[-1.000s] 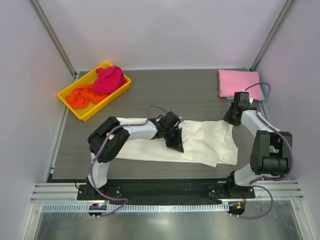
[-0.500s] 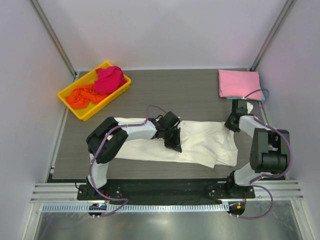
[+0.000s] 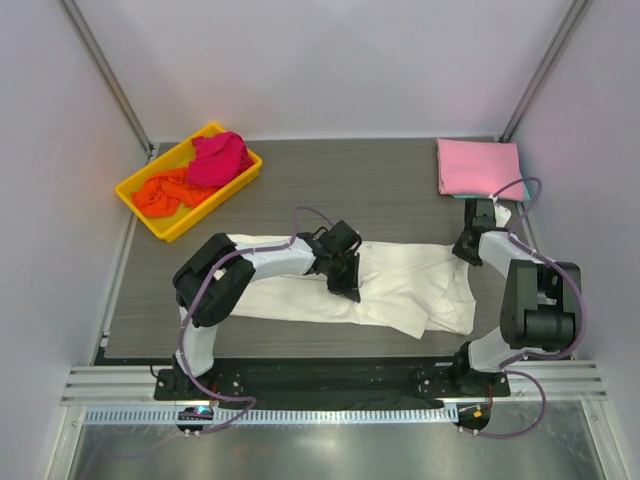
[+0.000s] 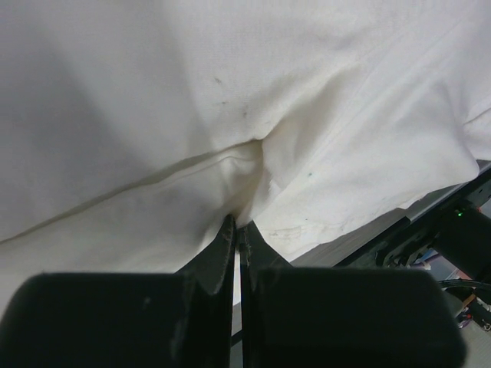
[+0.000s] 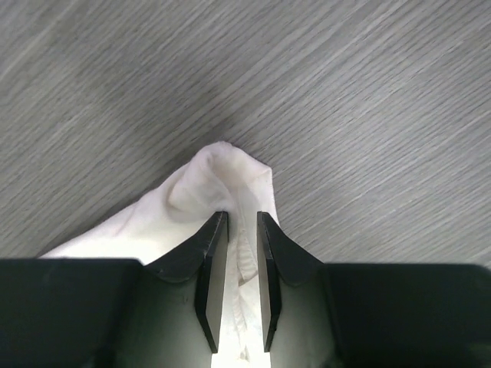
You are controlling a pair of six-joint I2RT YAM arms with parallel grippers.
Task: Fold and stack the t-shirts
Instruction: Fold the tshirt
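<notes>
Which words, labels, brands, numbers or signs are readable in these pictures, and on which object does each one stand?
None: no view shows any readable text.
cream-white t-shirt: plain cloth, only tiny dark specks, no print.
pink t-shirt: plain, no label visible.
yellow tray: no marking visible.

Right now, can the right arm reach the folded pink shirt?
Probably yes: the pink shirt lies just beyond the right gripper with nothing between, though that gripper is part open at the white shirt's corner.
</notes>
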